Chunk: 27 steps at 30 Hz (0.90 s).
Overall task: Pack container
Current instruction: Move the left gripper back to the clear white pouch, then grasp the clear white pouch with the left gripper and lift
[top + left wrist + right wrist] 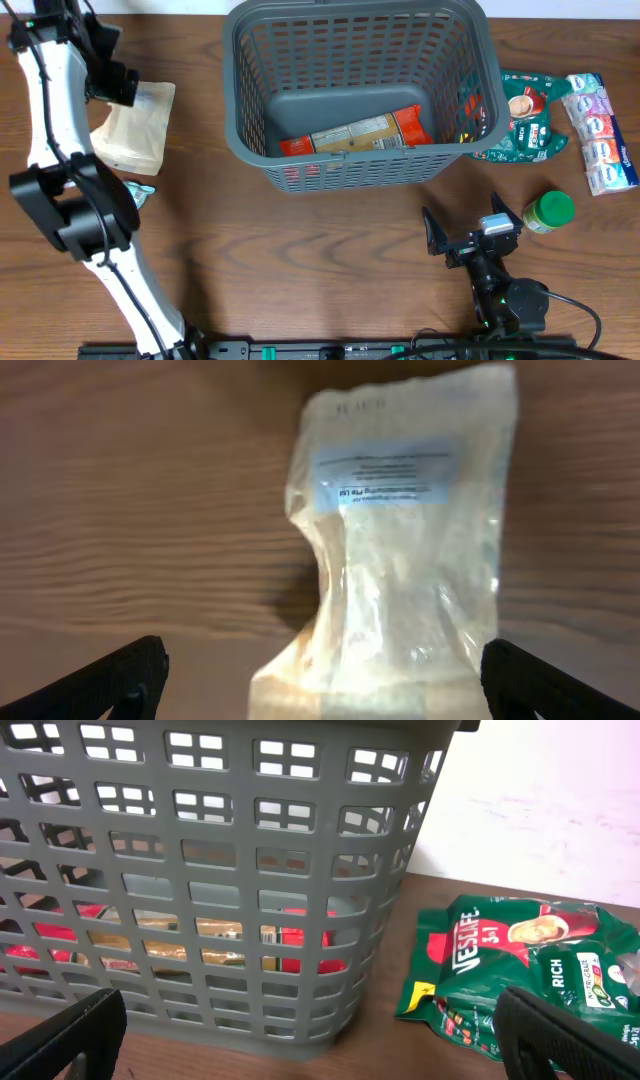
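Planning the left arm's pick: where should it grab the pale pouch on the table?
I'd grip the pouch across its middle, coming straight down. It lies flat on the table, so no edge looks lifted; the soft body narrows there, and the open left pincer spans its width.
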Tool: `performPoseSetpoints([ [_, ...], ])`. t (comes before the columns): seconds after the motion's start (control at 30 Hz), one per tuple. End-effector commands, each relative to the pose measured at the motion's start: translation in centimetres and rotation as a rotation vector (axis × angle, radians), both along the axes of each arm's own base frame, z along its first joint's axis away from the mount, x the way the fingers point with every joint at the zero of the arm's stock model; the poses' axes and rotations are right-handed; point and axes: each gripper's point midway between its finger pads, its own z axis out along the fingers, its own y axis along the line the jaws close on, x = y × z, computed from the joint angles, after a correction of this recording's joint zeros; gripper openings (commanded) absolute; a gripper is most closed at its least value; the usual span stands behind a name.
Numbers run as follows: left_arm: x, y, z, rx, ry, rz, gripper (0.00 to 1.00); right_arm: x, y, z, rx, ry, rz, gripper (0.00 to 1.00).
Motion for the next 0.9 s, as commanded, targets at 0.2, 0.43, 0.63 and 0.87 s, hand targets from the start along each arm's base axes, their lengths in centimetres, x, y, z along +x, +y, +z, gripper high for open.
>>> performPoseSetpoints([
  [0.2, 0.0, 0.5, -8.8, -0.181, 0.091, 0.002, 0.99, 0.0, 0.2, -0.1, 0.009, 0.001, 0.008, 0.99],
  [0.43, 0.3, -1.0, -11.7, -0.259, 0.116, -0.017, 0.99, 0.0, 0.2, -0.1, 0.009, 0.002, 0.008, 0.99],
  [0.63, 0.0, -2.0, -14.3, -0.287, 0.166, 0.004, 0.91, 0.0, 0.2, -0.1, 0.009, 0.002, 0.008, 0.99],
  [0.87, -1.1, -2.6, -16.9, -0.326, 0.228, 0.078, 0.31, 0.0, 0.2, -0.1, 0.009, 0.001, 0.008, 0.99],
])
